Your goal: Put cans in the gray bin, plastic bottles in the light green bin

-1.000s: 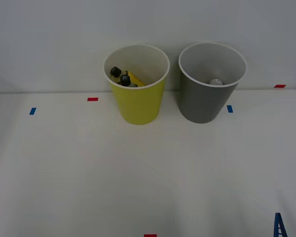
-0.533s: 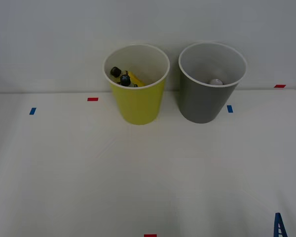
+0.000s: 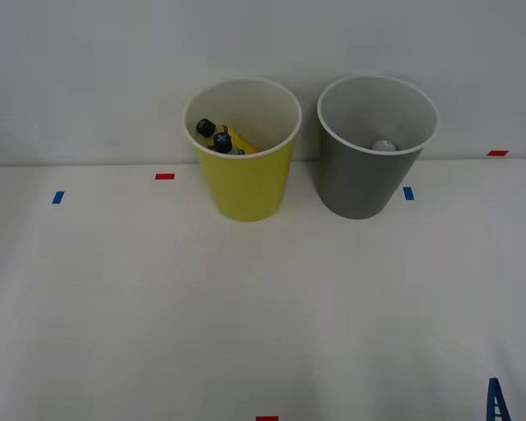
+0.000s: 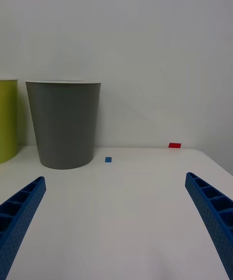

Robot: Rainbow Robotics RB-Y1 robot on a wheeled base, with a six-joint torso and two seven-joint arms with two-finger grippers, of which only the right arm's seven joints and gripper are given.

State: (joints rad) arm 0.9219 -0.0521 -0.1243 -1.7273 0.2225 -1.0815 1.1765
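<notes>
On my front feed the light green bin [image 3: 245,175] and the gray bin [image 3: 368,175] stand upright side by side at the far edge of the white bench [image 3: 245,307], close together but not touching, the green one on the robot's left. Inside the green bin I see the plastic bottles [image 3: 219,140], their black caps up against the near-left wall, a yellow label showing between them. At the bottom of the gray bin sits the can [image 3: 384,146], visible to me as a small silvery round top. My right claw [image 4: 116,221] is held level well above the bare bench, its blue ribbed fingers [image 4: 22,212] spread wide with nothing between them, facing the gray bin.
</notes>
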